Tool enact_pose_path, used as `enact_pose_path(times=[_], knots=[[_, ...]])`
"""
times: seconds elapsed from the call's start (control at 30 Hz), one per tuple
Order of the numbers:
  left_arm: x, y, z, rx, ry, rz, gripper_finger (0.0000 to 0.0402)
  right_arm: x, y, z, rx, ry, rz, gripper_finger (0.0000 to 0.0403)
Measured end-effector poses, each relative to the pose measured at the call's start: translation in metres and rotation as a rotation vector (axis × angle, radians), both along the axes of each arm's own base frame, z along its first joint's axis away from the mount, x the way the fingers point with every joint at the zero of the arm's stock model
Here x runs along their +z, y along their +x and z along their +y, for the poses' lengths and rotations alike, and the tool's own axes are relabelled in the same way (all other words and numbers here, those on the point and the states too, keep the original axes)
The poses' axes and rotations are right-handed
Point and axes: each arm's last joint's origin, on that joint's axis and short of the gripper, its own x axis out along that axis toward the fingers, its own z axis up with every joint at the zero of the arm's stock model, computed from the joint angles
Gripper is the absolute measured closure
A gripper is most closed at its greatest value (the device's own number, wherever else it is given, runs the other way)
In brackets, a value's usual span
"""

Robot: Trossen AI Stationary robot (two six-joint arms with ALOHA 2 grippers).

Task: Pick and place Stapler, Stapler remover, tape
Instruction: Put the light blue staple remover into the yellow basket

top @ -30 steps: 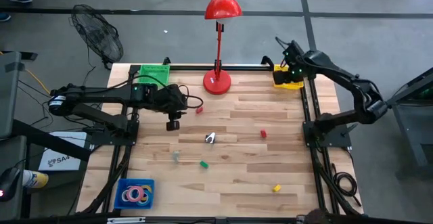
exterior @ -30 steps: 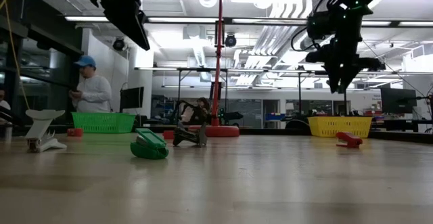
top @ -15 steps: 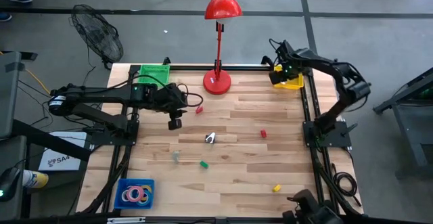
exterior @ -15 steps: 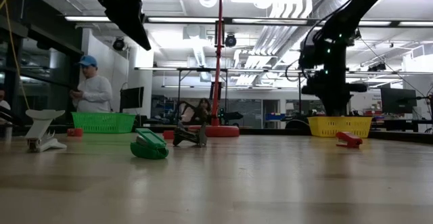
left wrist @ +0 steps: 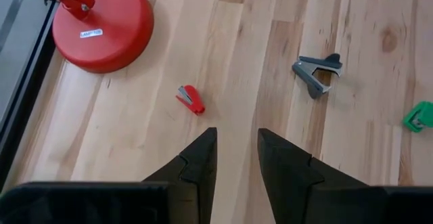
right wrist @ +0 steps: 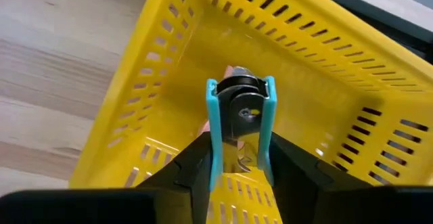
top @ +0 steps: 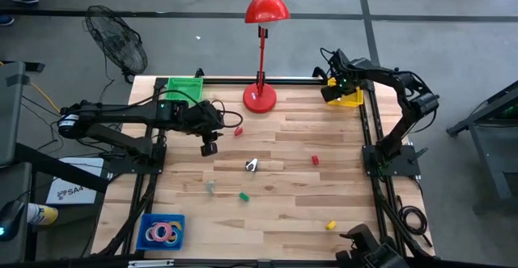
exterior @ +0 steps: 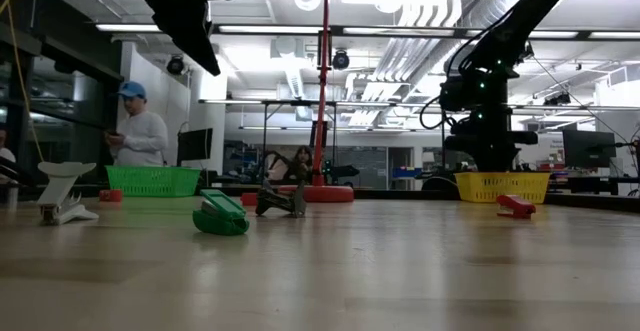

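My right gripper (right wrist: pixel 238 149) reaches down into the yellow basket (top: pixel 348 98) at the table's far right corner, opening to let go of a light-blue stapler remover (right wrist: pixel 240 109). My left gripper (left wrist: pixel 237 149) hangs open above the table's left middle (top: pixel 209 146), holding nothing. Below it lie a small red stapler (left wrist: pixel 191 99) and a grey stapler remover (left wrist: pixel 318 72). Green (top: pixel 243 196), red (top: pixel 315 160) and yellow (top: pixel 330 225) staplers lie flat on the wood. The tape rolls (top: pixel 162 232) lie in a blue tray at the near left corner. My right gripper loosens on the stapler remover at its two light-blue sides (right wrist: pixel 212 136), one finger on each. The fingers come from above, pointing down into the basket. The remover points away along the fingers. I cannot tell whether its far end touches the basket floor.
A red desk lamp stands on its round base (top: pixel 260 99) at the far middle. A green basket (top: pixel 184 87) sits at the far left corner. A pale stapler (exterior: pixel 62 196) remover shows at the low view's left. A person stands in the room beyond the table.
My right gripper has sunk and swung toward the table's far edge, from above the yellow basket down into it. My left gripper has stayed where it was.
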Motion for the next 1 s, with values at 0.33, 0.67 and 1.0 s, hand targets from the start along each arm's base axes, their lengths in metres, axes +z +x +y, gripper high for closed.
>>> enact_pose_path(times=[0.33,0.67,1.0], knots=[[0.0,0.0,-0.0001,-0.002,-0.004,0.0,0.0298,0.0011,0.0002,-0.0003,-0.003,0.0,-0.002,0.0258],[-0.0001,0.0,-0.0002,-0.003,-0.005,0.0,0.0298,0.0054,0.0006,-0.0015,-0.03,-0.008,-0.003,0.0212],[-0.0001,0.0001,-0.0007,-0.014,-0.019,-0.001,0.0298,0.0072,0.0009,-0.0019,-0.033,-0.006,-0.004,0.0181]])
